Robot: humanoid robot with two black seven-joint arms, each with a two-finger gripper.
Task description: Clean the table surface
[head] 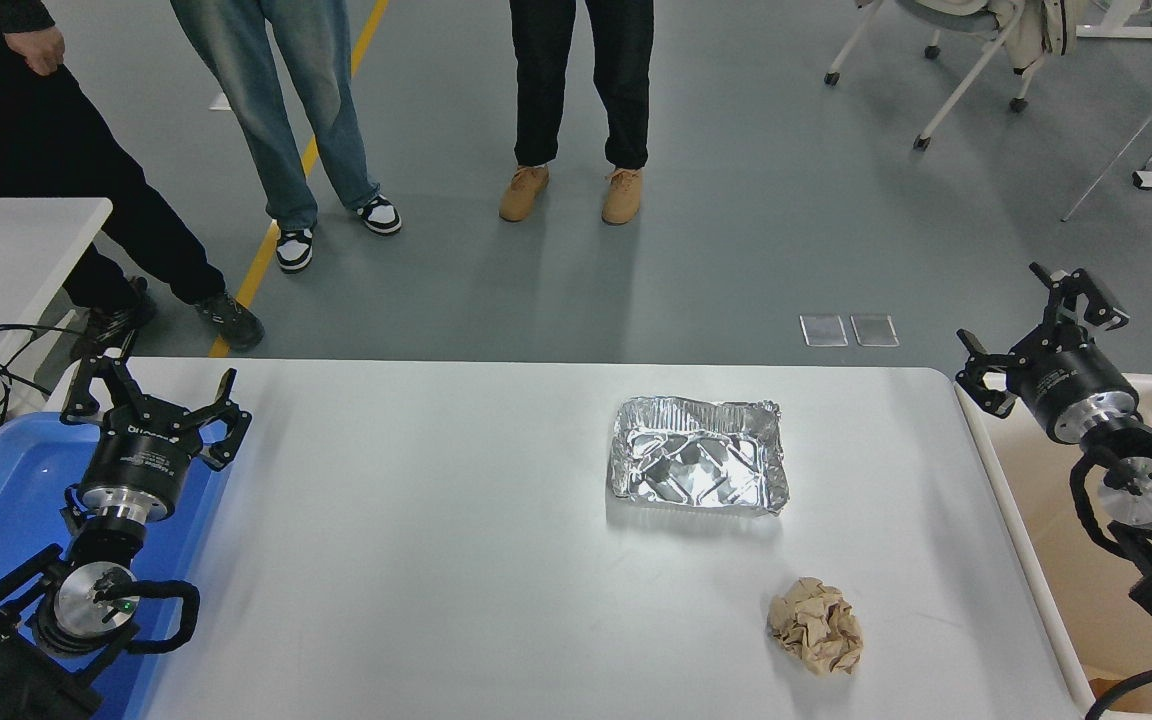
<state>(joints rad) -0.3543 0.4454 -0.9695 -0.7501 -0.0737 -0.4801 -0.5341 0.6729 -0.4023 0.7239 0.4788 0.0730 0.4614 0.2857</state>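
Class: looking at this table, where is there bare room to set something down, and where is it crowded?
Bare: the table between the left tool and the foil tray. Crowded: the right side, with tray, paper ball and right tool.

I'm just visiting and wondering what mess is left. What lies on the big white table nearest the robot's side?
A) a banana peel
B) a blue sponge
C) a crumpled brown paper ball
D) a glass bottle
C: a crumpled brown paper ball lies on the table surface, nearer the camera than the foil tray.
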